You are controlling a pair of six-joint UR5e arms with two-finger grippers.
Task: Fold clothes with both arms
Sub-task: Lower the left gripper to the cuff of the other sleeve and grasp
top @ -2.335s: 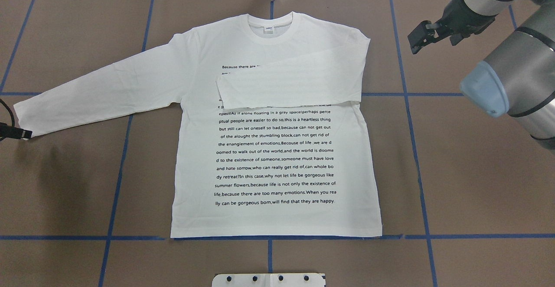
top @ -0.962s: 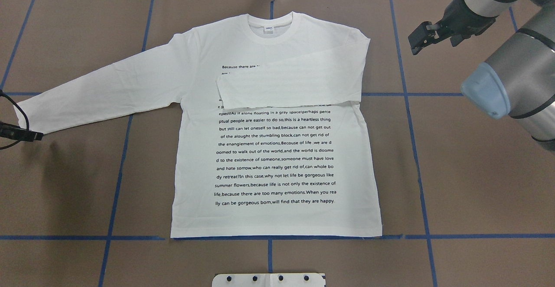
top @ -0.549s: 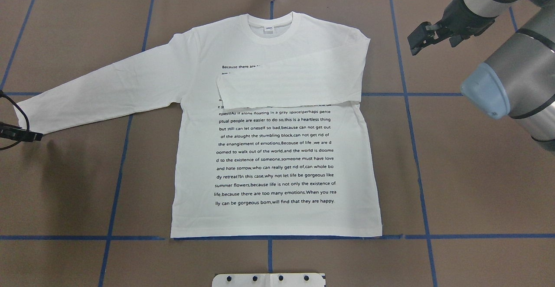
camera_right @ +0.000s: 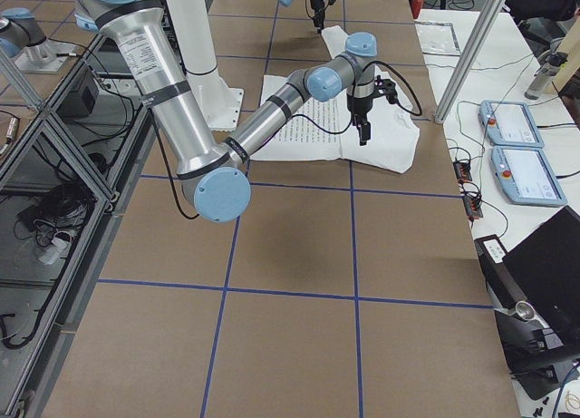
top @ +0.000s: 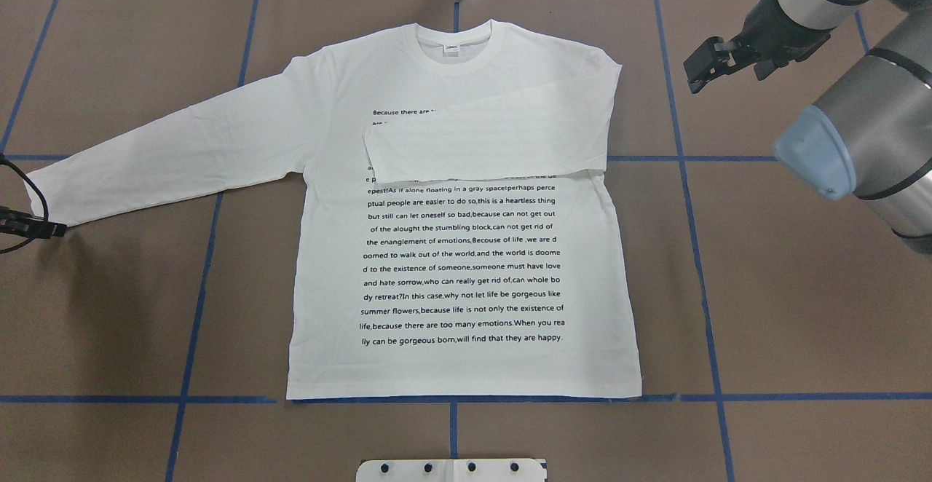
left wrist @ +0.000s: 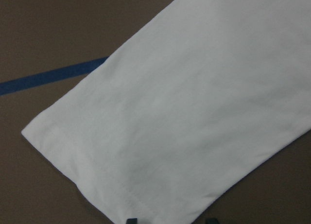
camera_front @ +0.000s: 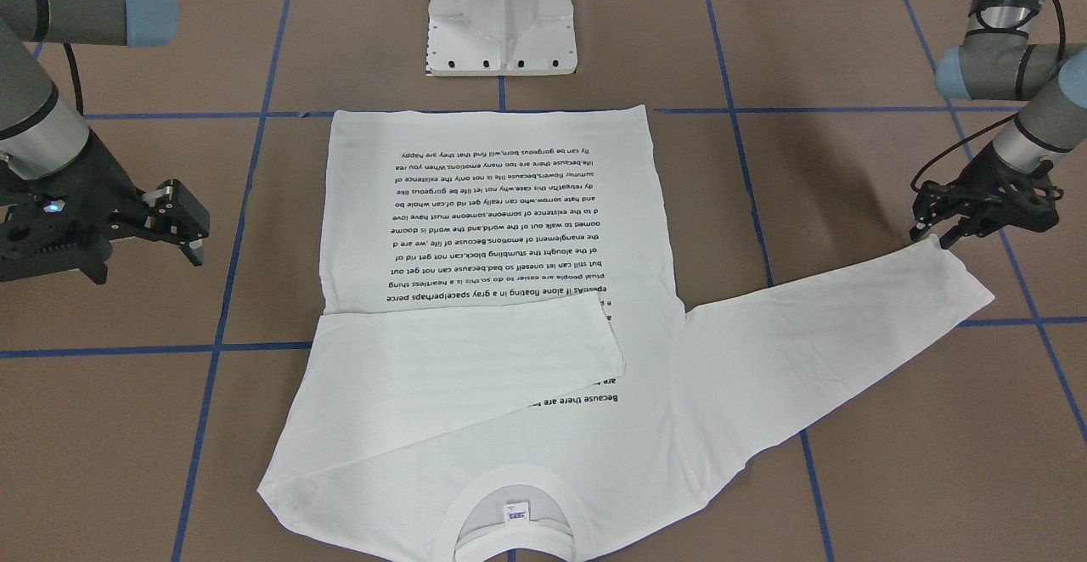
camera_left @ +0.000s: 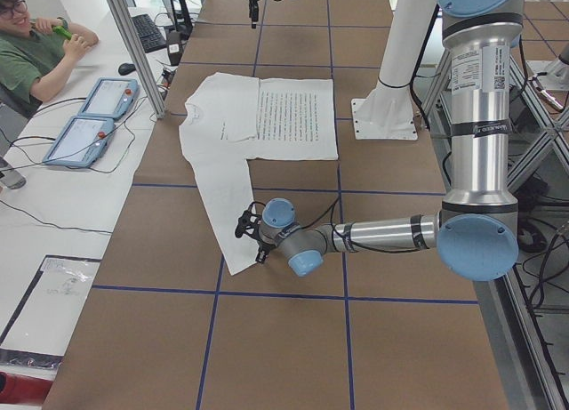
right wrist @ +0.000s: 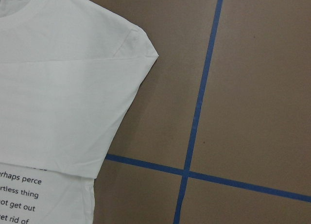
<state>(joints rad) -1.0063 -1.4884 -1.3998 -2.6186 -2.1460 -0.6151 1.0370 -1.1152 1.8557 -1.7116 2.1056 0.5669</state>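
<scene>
Brown paper crossed by blue tape lines covers the table. A white long-sleeved T-shirt lies flat at its middle, printed side up, with the collar pointing away from the robot and the hem nearest its white pedestal base.

The sleeve on the robot's right is folded across the chest and hides some of the upper lines of black text. The other sleeve stretches out flat towards the robot's left, and its cuff lies near a blue tape line.

The left gripper is down low at the corner of that cuff. Its fingers are spread apart: in the wrist view one tip shows over the cloth and the other just off the sleeve's edge.

The right gripper hovers above bare table beside the shirt's right shoulder, clear of the cloth. Its fingers are also apart and hold nothing.

At a side desk beyond the collar end, a person in a green top sits beside two control tablets.
</scene>
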